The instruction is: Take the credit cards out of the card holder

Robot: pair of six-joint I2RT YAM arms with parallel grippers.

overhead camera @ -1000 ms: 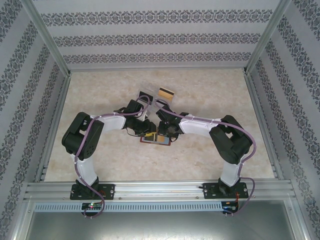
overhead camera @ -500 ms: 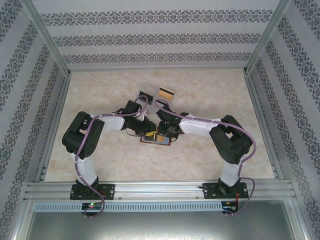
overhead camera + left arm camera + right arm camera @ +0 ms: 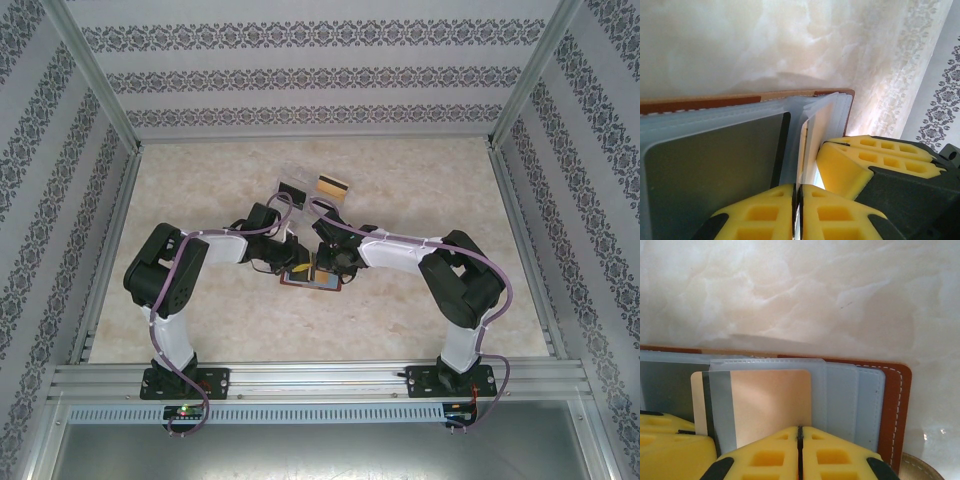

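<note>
Extraction in hand. Card holder [image 3: 325, 283] lies open on the table [image 3: 430, 190], right gripper clamped on its sleeve [image 3: 740, 112]. Left gripper pinches the orange credit card [image 3: 765, 405]; next, pull it straight out.

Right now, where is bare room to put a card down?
Bare marble: far right, between right arm and wall; far left, beyond the left arm; the near strip by the rail. Crowded: centre, where right hand grips the card holder, left hand a credit card, clear tray behind.
</note>
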